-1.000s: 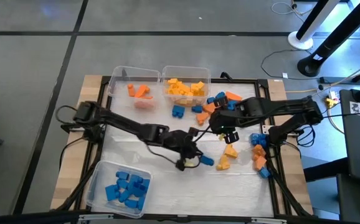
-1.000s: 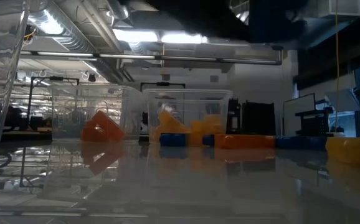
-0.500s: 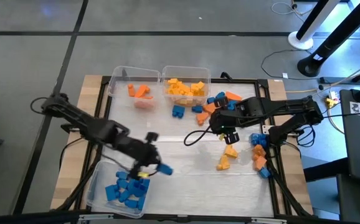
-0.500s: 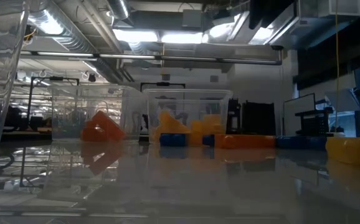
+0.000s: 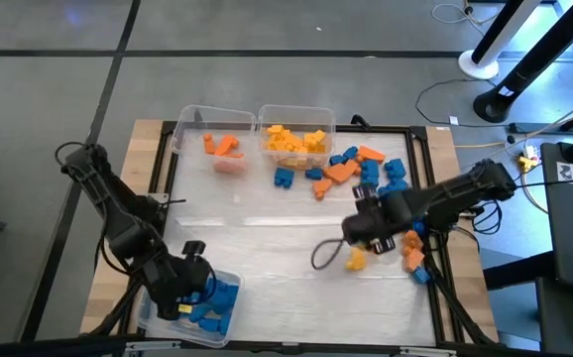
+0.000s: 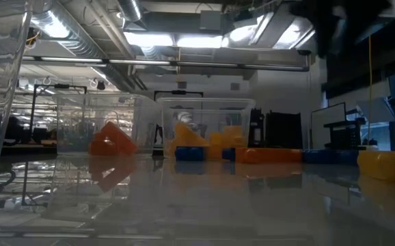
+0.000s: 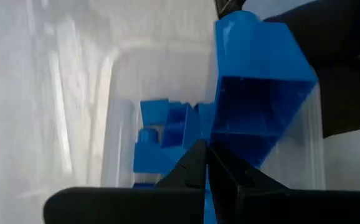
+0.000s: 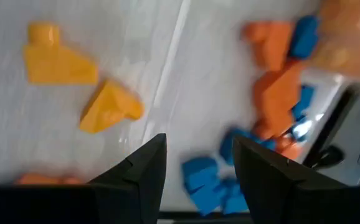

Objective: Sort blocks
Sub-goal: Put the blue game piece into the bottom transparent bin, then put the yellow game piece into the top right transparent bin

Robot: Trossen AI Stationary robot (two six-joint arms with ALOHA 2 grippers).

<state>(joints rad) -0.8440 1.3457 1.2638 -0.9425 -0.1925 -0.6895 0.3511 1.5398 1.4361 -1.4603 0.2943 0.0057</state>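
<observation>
The left gripper (image 5: 189, 288) hangs over the clear bin of blue blocks (image 5: 158, 270) at the table's near left corner. Its dark fingers (image 7: 195, 167) are pressed together on the lower edge of a blue block (image 7: 261, 102), a hollow brick seen from its open underside, with ribs inside and a sloped top. The wrist view looks past it down into the bin, where more blue bricks (image 7: 161, 134) lie heaped together against the clear wall.

The right gripper (image 5: 366, 226) is well above the table's right half, its two fingers (image 8: 144, 168) parted with an empty gap between them, gripping nothing. Below its fingertips lie two yellow wedge blocks (image 8: 83, 84), close together on the white table surface (image 5: 267, 238). In the high view one yellow piece (image 5: 354, 260) lies just beside the gripper. To its right a cluster of orange and blue blocks (image 5: 412, 246) sits near the table's right edge.

Farther back, loose blue and orange blocks (image 5: 351, 167) are scattered beside the two clear bins at the far edge: the orange bin (image 5: 214, 121) holds a few orange bricks (image 5: 222, 145), and the yellow bin (image 5: 296, 115) next to it holds a pile of yellow bricks (image 5: 294, 141). The low view shows both bins standing side by side across the glossy table.
</observation>
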